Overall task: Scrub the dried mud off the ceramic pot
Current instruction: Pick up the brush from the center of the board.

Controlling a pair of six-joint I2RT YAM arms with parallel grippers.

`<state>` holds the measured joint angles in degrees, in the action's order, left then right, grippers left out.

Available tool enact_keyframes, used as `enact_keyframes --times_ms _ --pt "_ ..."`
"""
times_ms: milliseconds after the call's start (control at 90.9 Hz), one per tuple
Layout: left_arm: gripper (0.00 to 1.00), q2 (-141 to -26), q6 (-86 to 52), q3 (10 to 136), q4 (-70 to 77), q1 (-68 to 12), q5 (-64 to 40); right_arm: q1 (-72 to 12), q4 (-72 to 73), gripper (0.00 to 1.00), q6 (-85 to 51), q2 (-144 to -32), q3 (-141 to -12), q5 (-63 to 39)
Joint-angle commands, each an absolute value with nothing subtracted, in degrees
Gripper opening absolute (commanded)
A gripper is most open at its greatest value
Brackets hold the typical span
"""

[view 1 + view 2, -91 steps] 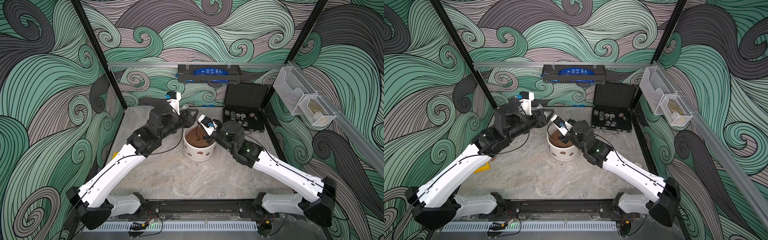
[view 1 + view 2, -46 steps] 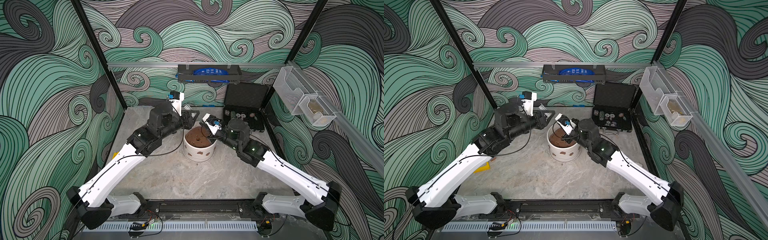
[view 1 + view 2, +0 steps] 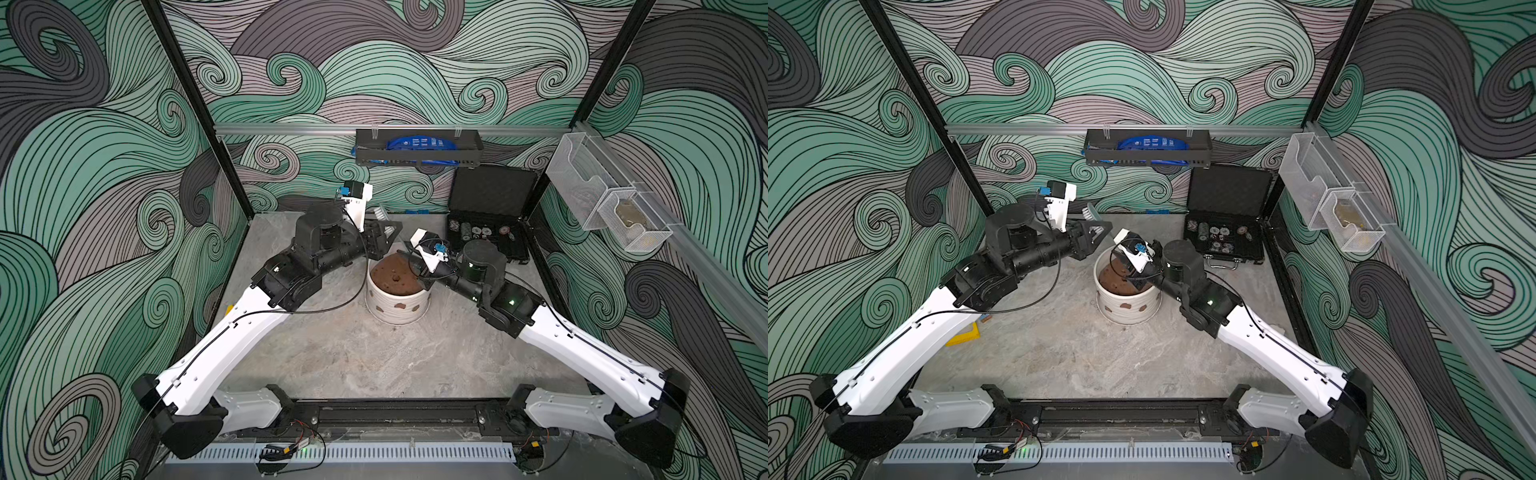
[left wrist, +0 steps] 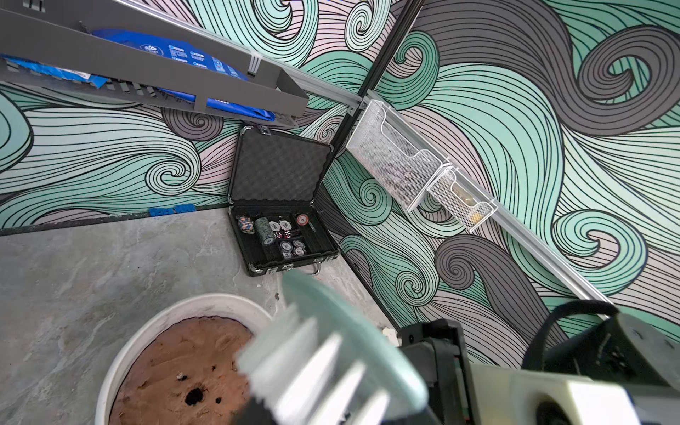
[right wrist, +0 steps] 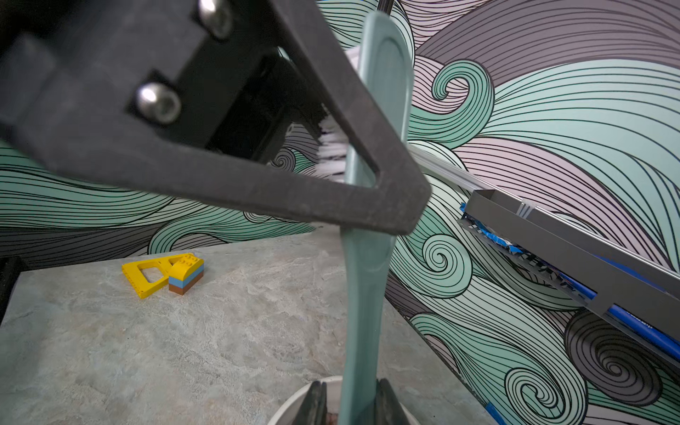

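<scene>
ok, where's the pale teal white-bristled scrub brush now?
In both top views the brush hangs over the white ribbed ceramic pot, far side: head in the left gripper, handle inside the right gripper.

1 ceramic pot [image 3: 395,318], 3 visible dried mud patches [image 3: 400,306], 1 brush [image 5: 368,265], 1 chip case [image 4: 279,173]

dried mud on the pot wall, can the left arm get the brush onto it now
Probably not. The left end effector grips the brush by its bristle end above the ceramic pot's far side, its handle sits between the right end effector's fingers, and the dried mud faces the near side.
</scene>
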<state>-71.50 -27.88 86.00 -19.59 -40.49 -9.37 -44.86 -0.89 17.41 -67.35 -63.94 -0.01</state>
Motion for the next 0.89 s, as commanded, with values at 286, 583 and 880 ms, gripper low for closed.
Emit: enact_keyframes --times_ms 286,583,880 --pt "0.0 -71.95 -23.73 89.41 -17.12 -39.51 -19.4 -38.84 1.92 0.38 10.88 -64.93 -64.37 -18.57" --pt "0.0 -71.72 -21.83 89.3 -15.59 -37.48 -26.48 -32.62 1.6 0.4 5.08 -63.76 -65.22 -39.45" --pt "0.0 -71.1 -20.82 87.85 -12.47 -36.65 -33.49 -29.64 7.31 0.36 -3.0 -64.66 -65.2 -51.15"
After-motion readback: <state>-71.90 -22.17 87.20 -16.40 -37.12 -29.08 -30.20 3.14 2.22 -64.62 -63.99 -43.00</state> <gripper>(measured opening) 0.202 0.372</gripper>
